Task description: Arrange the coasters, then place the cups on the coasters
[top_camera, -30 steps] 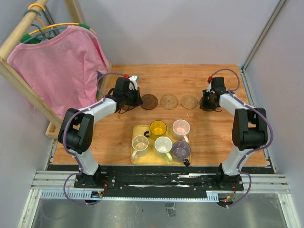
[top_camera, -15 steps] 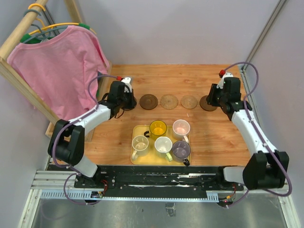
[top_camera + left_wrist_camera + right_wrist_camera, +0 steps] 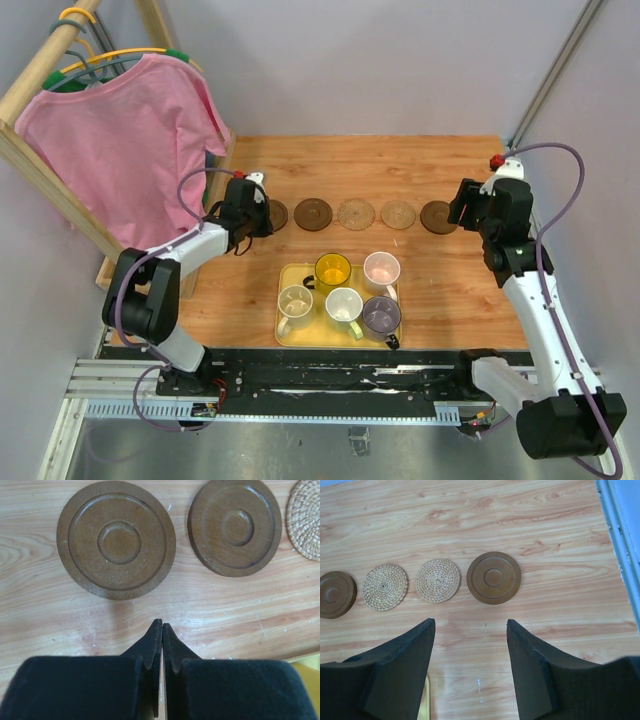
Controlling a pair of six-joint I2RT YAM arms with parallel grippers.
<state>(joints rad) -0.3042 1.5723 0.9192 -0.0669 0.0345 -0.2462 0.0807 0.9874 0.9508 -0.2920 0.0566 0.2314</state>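
Observation:
Five coasters lie in a row across the table: dark brown (image 3: 277,214), dark brown (image 3: 313,213), tan woven (image 3: 356,213), tan woven (image 3: 398,214), dark brown (image 3: 437,216). My left gripper (image 3: 161,625) is shut and empty, just short of the leftmost dark coaster (image 3: 116,539); its neighbour (image 3: 234,526) lies to the right. My right gripper (image 3: 470,622) is open and empty, drawn back from the right-end dark coaster (image 3: 494,577). Five cups stand on the tray: yellow (image 3: 332,270), pink (image 3: 381,268), beige (image 3: 295,301), white (image 3: 344,304), grey-purple (image 3: 381,314).
The yellow tray (image 3: 284,336) sits near the table's front edge between the arms. A pink shirt (image 3: 130,140) hangs on a wooden rack along the left side. A metal frame post (image 3: 545,90) and grey walls bound the right and back.
My right gripper opened, left the dark coaster at the row's right end and drew back to the right. My left gripper slid left off the leftmost dark coaster, staying shut.

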